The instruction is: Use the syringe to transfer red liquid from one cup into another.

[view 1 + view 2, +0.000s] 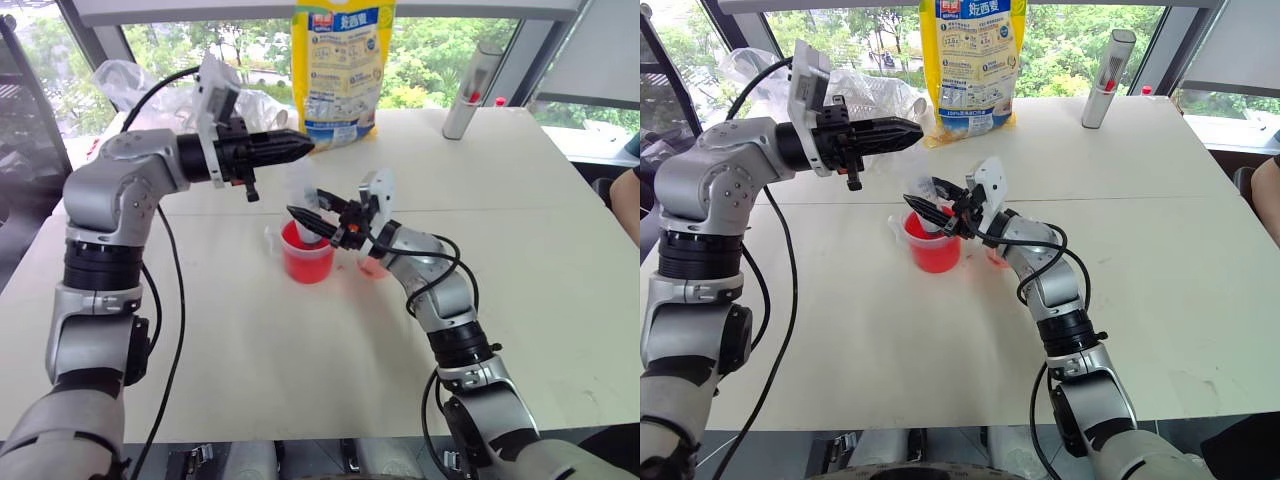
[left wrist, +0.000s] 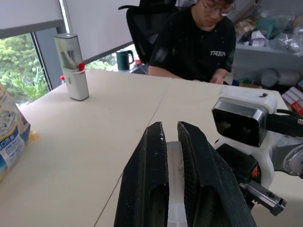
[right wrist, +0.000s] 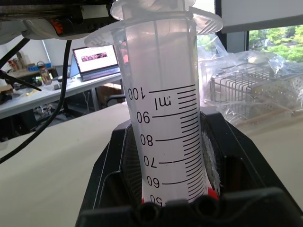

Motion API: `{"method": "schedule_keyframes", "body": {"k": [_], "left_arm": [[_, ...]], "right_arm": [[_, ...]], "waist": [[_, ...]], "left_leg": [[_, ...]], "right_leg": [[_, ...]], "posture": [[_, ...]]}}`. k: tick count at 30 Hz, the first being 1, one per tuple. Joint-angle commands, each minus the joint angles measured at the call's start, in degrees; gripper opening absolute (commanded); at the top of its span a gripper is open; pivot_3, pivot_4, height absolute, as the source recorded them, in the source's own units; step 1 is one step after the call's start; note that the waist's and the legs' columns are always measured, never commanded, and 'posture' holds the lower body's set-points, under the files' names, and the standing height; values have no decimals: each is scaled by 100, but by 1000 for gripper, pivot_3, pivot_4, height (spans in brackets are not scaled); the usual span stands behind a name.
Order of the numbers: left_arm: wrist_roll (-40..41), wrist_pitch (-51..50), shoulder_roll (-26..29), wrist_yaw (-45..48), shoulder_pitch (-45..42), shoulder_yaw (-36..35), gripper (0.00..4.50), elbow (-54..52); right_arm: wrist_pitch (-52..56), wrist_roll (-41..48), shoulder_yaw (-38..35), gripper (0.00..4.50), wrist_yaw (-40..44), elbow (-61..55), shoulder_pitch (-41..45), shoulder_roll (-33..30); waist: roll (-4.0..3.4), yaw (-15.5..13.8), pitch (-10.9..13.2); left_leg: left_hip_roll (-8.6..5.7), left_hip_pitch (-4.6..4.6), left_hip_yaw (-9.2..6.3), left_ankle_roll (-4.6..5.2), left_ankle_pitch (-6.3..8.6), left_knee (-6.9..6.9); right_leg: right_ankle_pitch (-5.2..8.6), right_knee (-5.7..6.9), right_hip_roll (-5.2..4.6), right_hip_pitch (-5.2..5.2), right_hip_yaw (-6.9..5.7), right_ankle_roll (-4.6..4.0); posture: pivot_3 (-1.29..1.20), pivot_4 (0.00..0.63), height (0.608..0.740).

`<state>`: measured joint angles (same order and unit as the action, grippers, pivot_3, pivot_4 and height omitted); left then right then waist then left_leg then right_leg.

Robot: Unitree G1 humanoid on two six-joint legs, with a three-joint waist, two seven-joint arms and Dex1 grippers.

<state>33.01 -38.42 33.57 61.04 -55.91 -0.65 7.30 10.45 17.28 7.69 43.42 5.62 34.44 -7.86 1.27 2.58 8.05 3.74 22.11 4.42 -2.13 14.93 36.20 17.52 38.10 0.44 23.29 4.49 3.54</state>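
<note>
The wide clear beaker (image 1: 308, 262), vivid with red liquid (image 1: 306, 268), stands mid-table. The syringe (image 3: 165, 118) stands upright in it, its printed barrel gripped by my shut right gripper (image 1: 312, 222). Red shows at the barrel's lower end. My left gripper (image 1: 296, 147) points level just over the syringe's top (image 1: 302, 190). It is shut, with the whitish plunger (image 2: 174, 189) showing between its fingers. The smaller pinkish cup (image 1: 372, 266) sits right of the beaker, partly hidden behind my right wrist.
A yellow bag (image 1: 340, 70) and a white cylinder (image 1: 472, 90) with a see-through top stand at the table's far edge. Crumpled clear plastic (image 1: 130, 85) lies at the far left. A person (image 2: 199, 42) sits at the table's right side, with a green mug (image 2: 124, 60) beyond.
</note>
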Motion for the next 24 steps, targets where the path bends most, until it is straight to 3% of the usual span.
{"method": "schedule_keyframes", "body": {"k": [1,24], "left_arm": [[-46,262,52,-151,-484,-296,32,-17],[-338,749,157,46,-1051,-340,32,622]], "right_arm": [[70,49,187,1357,125,-170,-96,59],[287,20,306,1357,181,-234,-206,45]], "waist": [[0,1,0],[0,4,0]], "left_leg": [[0,0,0,0,0,0],[-1,0,1,0,0,-1]], "right_leg": [[0,0,0,0,0,0],[0,0,2,1,-1,0]], "posture": [[0,150,740],[0,150,740]]}}
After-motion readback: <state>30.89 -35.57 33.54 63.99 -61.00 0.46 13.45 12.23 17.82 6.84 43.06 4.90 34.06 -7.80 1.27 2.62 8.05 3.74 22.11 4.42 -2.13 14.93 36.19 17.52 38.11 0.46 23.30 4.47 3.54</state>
